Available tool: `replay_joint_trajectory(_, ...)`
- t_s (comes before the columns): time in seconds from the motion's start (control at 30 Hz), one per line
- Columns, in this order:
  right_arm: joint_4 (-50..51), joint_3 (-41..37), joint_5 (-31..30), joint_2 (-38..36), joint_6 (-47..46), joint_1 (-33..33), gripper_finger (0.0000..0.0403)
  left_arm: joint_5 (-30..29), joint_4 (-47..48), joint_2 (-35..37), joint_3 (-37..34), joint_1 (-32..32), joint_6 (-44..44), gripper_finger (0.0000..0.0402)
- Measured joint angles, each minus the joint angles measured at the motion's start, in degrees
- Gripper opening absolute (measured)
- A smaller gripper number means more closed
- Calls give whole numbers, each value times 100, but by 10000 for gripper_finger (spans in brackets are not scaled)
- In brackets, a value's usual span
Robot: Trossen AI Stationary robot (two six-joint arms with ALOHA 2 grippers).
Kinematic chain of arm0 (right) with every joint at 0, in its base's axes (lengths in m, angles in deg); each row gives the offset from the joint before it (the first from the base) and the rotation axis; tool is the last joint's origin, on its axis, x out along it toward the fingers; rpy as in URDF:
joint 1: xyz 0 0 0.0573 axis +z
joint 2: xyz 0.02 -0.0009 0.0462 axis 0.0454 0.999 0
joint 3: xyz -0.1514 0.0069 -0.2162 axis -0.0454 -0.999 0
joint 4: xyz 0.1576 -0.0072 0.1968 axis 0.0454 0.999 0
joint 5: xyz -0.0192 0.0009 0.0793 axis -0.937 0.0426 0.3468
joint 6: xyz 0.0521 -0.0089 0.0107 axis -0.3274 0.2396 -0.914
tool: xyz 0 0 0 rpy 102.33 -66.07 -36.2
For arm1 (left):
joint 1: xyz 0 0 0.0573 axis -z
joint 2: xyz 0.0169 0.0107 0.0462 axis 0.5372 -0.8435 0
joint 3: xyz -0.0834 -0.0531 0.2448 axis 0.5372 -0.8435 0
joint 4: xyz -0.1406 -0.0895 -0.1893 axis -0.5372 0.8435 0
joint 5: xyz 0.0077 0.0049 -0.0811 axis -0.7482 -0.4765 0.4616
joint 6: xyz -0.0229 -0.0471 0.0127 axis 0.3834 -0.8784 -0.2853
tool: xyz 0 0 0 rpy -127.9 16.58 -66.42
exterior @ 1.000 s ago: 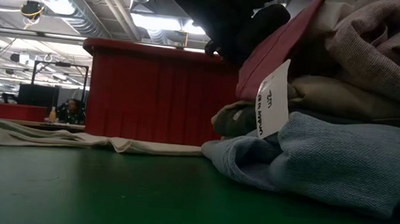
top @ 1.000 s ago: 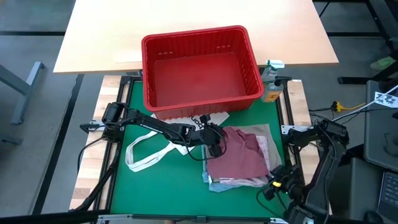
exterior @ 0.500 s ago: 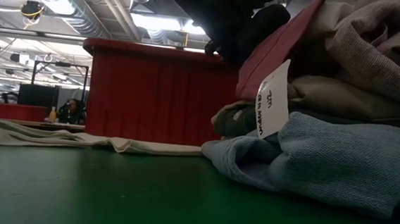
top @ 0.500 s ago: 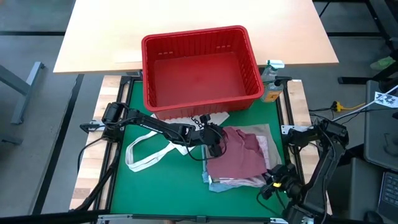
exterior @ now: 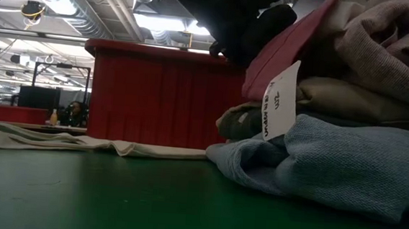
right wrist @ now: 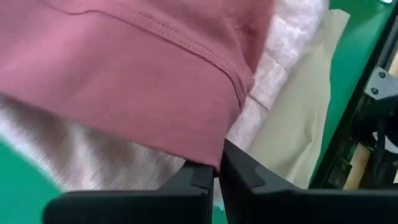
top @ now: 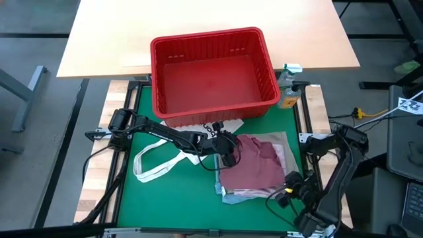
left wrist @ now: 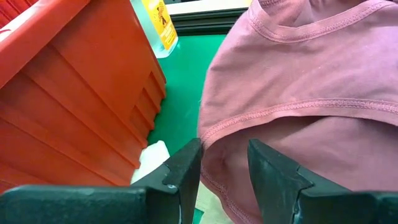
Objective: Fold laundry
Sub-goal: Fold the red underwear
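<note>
A stack of folded laundry [top: 254, 170] lies on the green mat, a maroon garment [top: 254, 165] on top. Under it the low view shows a mottled pink piece [exterior: 397, 41], a beige one [exterior: 357, 96] and a light blue one [exterior: 345, 164] resting on the mat. My left gripper [top: 229, 153] is at the maroon garment's left edge, part open. My right gripper [top: 289, 187] is at the stack's near right corner, shut on the maroon garment there. A white tag [exterior: 280, 99] hangs at the stack's side. My left gripper has the maroon garment's hemmed left edge [left wrist: 214, 162] between its two fingers [left wrist: 186, 171], coming slanting down from the table's left. The edge is raised off the stack toward the fingers [exterior: 285, 48]; the rest lies on the pile. My right gripper pinches the maroon garment's near right corner at the hem [right wrist: 219, 157] between its two fingers [right wrist: 199, 177], which nearly meet. It comes from the table's near right, slanting down. The garment lies on the mottled pink piece [right wrist: 273, 62].
A red slotted basket [top: 211, 69] stands at the mat's far edge. A white tote bag [top: 162, 162] with loop handles lies left of the stack, under my left arm. A spray bottle [top: 289, 86] stands right of the basket. Bare green mat [top: 172, 205] lies near and left.
My right gripper has moved a little toward the stack's near right corner, its arm swinging in from the table's right. My left arm and the stack have kept still.
</note>
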Motion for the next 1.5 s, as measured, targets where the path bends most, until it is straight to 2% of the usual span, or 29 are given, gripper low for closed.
replay_joint_trajectory(0.1, -2, 173, 193, -81, 374, -52, 23, 2, 2, 0, 1, -1, 0, 127)
replay_joint_trajectory(0.23, -12, 335, 915, -93, 947, -55, 6, 4, 6, 0, 0, 3, 0, 127)
replay_joint_trajectory(0.33, -11, 336, 1572, -80, 1027, -54, 11, 7, 4, 0, 0, 4, 0, 127)
replay_joint_trajectory(0.47, -11, 335, 2055, -78, 1125, -54, 7, 10, 2, 0, 0, 4, -2, 127)
replay_joint_trajectory(0.6, -28, 335, 2051, -78, 1131, -52, 7, 13, 0, 0, 0, 4, 0, 127)
replay_joint_trajectory(0.87, -69, 335, 2024, -76, 1133, -49, 49, 21, -35, 0, 0, 2, 0, 127)
replay_joint_trajectory(1.17, -13, 335, 2111, -81, 1135, -51, 154, 19, -51, 11, 0, 2, 41, 127)
replay_joint_trajectory(1.3, -14, 334, 2304, -264, 1121, -90, 181, 19, -29, 197, 0, -1, 44, 127)
replay_joint_trajectory(1.5, -17, 595, 1773, -633, 1164, -86, 190, 14, -20, 683, 0, -1, 46, 127)
